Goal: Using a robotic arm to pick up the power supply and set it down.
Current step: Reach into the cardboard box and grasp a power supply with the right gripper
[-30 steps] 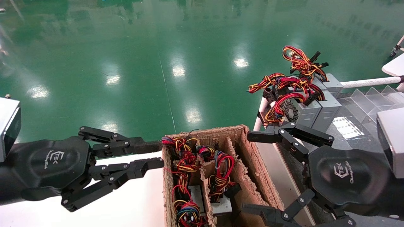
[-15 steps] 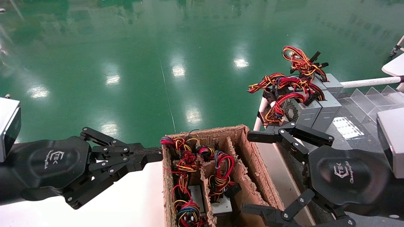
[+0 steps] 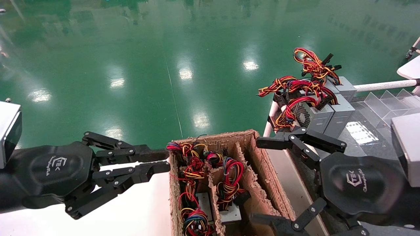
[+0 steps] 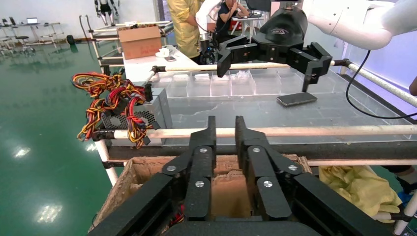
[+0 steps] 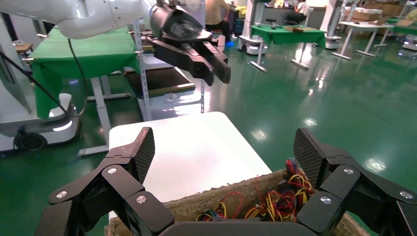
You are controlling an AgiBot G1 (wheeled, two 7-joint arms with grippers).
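A partitioned cardboard box [image 3: 259, 164] holds grey power supplies [image 3: 231, 214] under red, yellow and black wire loops [image 3: 229, 177]. My left gripper [image 3: 164, 160] hovers just left of the box's far corner, open by a narrow gap with nothing between its fingers; the left wrist view shows this gripper [image 4: 225, 123] above the box [image 4: 231, 191]. My right gripper [image 3: 261, 182] is open wide over the box's right wall, holding nothing. In the right wrist view its pads [image 5: 145, 152] straddle the box rim [image 5: 231, 196] and wires [image 5: 290, 189].
Several more power supplies [image 3: 323, 114] with wire bundles stand on a dark rack shelf [image 3: 364, 111] at the right, behind a white tube rail [image 3: 380, 86]. A white table [image 3: 137, 209] lies left of the box. Green floor lies beyond.
The left gripper's fingers closed together half a second ago and have since parted again to a narrow gap. The right gripper has barely moved.
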